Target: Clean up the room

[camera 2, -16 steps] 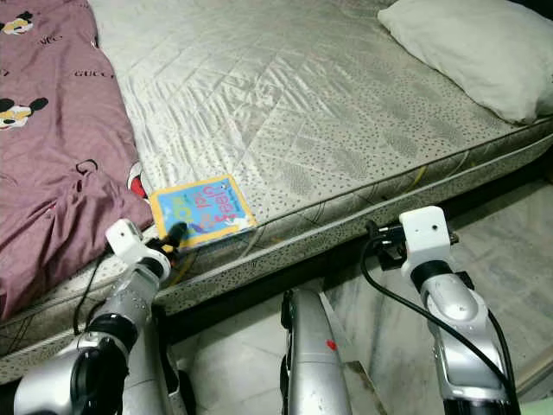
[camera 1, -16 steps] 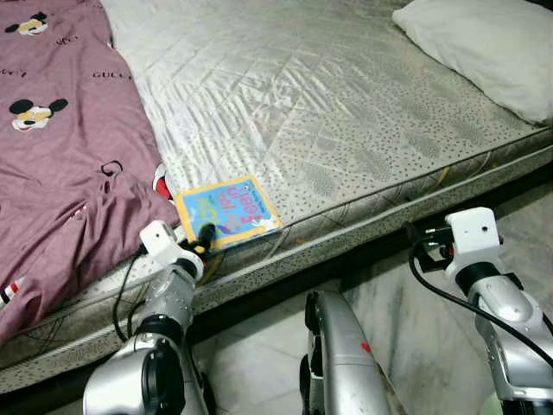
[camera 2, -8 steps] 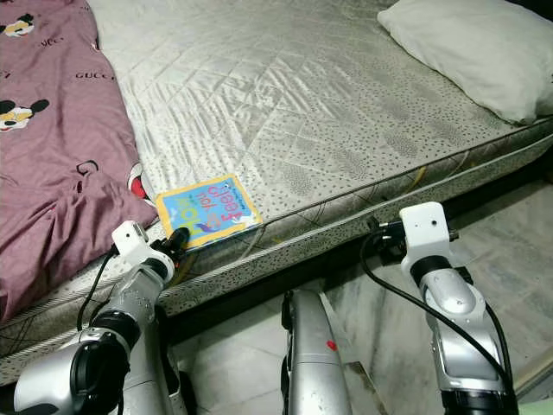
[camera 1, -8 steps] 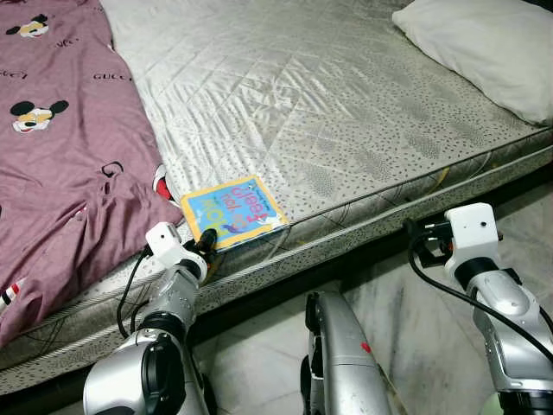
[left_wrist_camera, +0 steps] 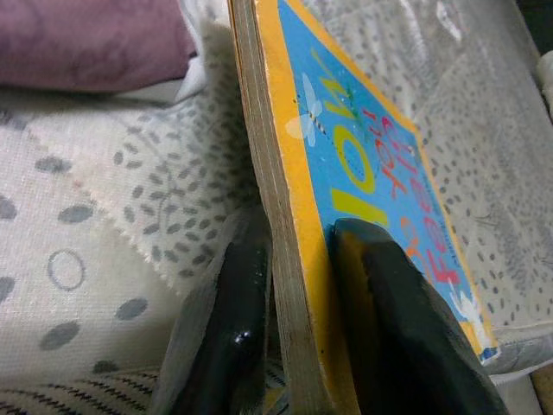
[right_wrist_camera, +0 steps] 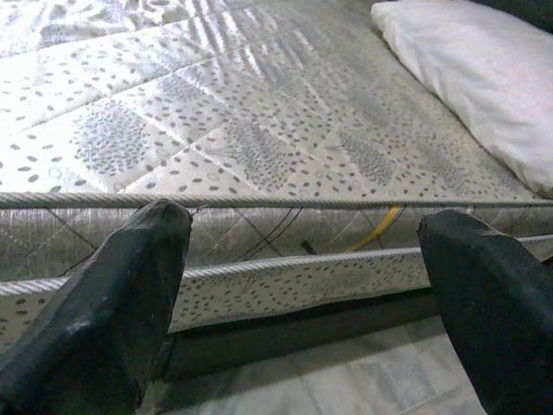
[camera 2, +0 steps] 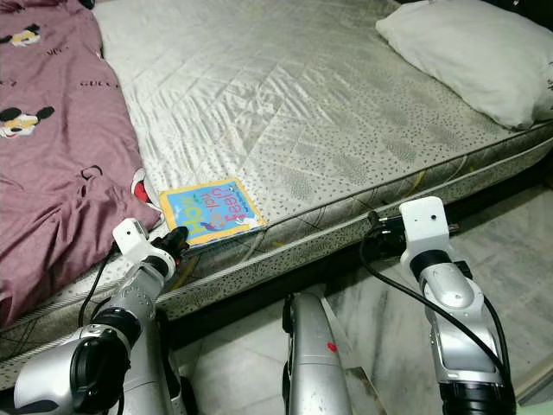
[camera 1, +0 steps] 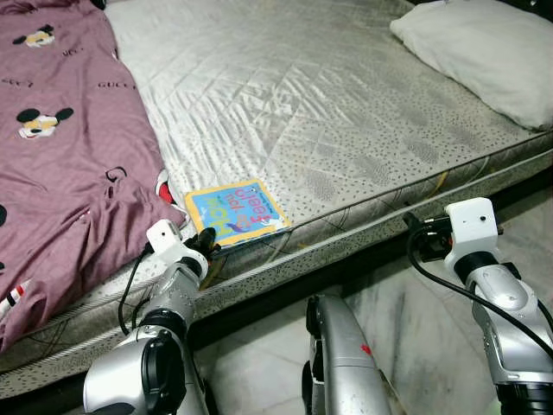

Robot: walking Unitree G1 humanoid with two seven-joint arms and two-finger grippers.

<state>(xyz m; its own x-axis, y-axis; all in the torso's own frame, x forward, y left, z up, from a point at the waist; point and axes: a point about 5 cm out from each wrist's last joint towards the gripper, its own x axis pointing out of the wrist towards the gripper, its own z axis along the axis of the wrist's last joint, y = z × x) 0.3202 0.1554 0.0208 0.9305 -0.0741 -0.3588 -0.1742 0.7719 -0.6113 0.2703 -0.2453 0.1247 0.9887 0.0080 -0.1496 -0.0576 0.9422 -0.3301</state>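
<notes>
A thin children's book (camera 1: pixel 237 215) with a blue cover and yellow border lies at the near edge of the grey mattress (camera 1: pixel 328 95). My left gripper (camera 1: pixel 206 241) is shut on the book's near corner. In the left wrist view one black finger (left_wrist_camera: pixel 393 333) lies on the cover and the other (left_wrist_camera: pixel 226 341) under the book (left_wrist_camera: pixel 363 164). My right gripper (right_wrist_camera: pixel 311 285) stands open, in the air beside the mattress side (right_wrist_camera: pixel 285 251), with nothing between its fingers.
A maroon Mickey Mouse sheet (camera 1: pixel 60 173) covers the left part of the bed, close to the book. A white pillow (camera 1: pixel 479 47) lies at the far right. Marble floor (camera 1: pixel 406 328) runs along the bed's front, with my own leg (camera 1: pixel 341 354) in the middle.
The book has slid a little to the right along the mattress edge with my left gripper on it. The camera has tilted slightly. The right arm has barely moved.
</notes>
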